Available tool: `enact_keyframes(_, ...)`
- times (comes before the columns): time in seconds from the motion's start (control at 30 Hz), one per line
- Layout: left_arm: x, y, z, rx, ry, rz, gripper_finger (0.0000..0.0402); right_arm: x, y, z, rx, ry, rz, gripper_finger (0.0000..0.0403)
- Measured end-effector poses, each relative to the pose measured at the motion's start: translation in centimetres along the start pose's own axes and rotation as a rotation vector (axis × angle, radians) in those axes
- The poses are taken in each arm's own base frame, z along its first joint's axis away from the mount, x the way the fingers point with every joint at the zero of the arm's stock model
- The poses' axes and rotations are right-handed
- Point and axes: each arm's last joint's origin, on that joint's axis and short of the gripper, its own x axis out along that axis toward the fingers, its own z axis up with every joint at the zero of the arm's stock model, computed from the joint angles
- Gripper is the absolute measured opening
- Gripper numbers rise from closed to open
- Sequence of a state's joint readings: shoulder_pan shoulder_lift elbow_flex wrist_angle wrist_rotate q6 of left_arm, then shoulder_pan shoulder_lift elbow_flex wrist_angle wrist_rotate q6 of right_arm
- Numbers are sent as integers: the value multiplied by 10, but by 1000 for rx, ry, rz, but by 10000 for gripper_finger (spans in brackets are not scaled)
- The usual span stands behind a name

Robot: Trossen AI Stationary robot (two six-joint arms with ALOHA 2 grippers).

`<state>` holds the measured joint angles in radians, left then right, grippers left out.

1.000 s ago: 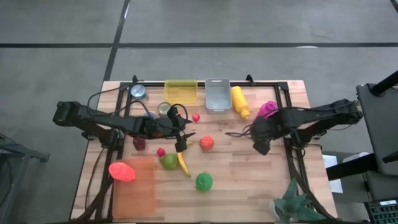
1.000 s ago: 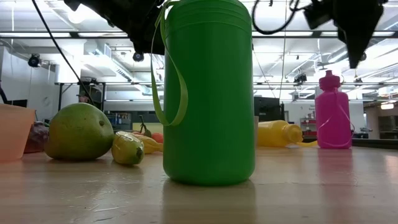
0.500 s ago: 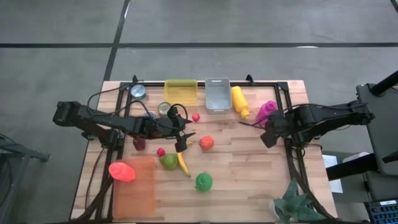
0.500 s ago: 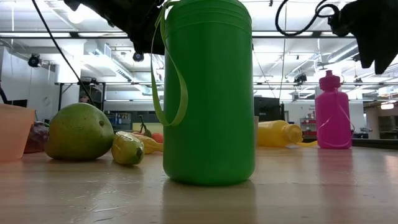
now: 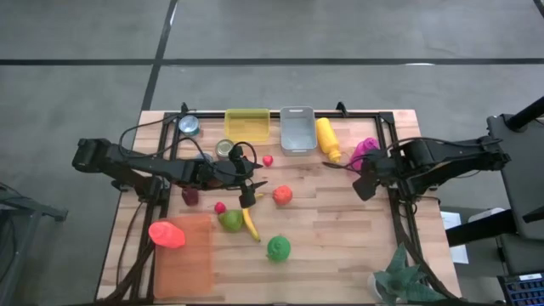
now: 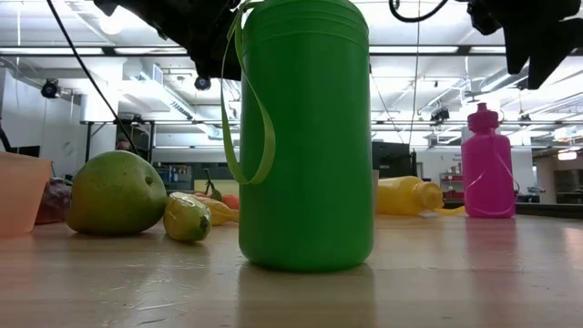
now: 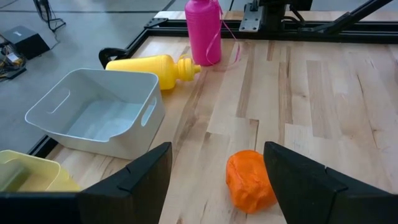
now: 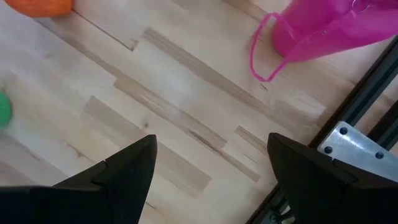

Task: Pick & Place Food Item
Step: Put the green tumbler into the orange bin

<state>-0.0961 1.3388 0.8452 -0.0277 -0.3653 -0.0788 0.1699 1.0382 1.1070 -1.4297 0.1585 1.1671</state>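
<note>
The orange food item (image 7: pixel 250 180) is most likely the piece to be picked, since it sits directly ahead of the left gripper (image 7: pixel 217 180), just beyond and between its two dark fingers, which stand apart with nothing between them. I judge it light and somewhat soft or rubbery, as toy food tends to be, so a moderate squeeze across its middle should hold it; its rounded flanks could slip out if the fingers close too high. It looks lumpy and matte, a bright orange blob, and whether it is a fruit or something else is hard to tell. It lies free on the bare wooden table (image 7: pixel 323 93), touching nothing.

From above, the same item (image 5: pixel 282 195) rests just past the left gripper (image 5: pixel 252 192). Beside that gripper, towards the front edge, lie a green fruit (image 5: pixel 230 220) and a yellow banana (image 5: pixel 251 223), with a green bottle (image 5: pixel 278 247) farther on. Beyond the orange piece stand a white bin (image 7: pixel 99 112), a yellow bottle (image 7: pixel 149 65) on its side and a pink bottle (image 7: pixel 203 30).

The right gripper (image 5: pixel 364 182) hangs well apart from it, near the pink bottle (image 8: pixel 329 28), fingers spread and empty.
</note>
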Motion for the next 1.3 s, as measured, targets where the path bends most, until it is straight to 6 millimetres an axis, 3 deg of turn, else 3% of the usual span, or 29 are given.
enact_keyframes(1.17, 0, 0, 0, 0, 0, 0, 257, 2, 7, 3, -62, 5, -10, 304)
enact_keyframes(1.3, 0, 0, -3, -95, 27, 3, 257, 2, 7, 3, -62, 4, -9, 304)
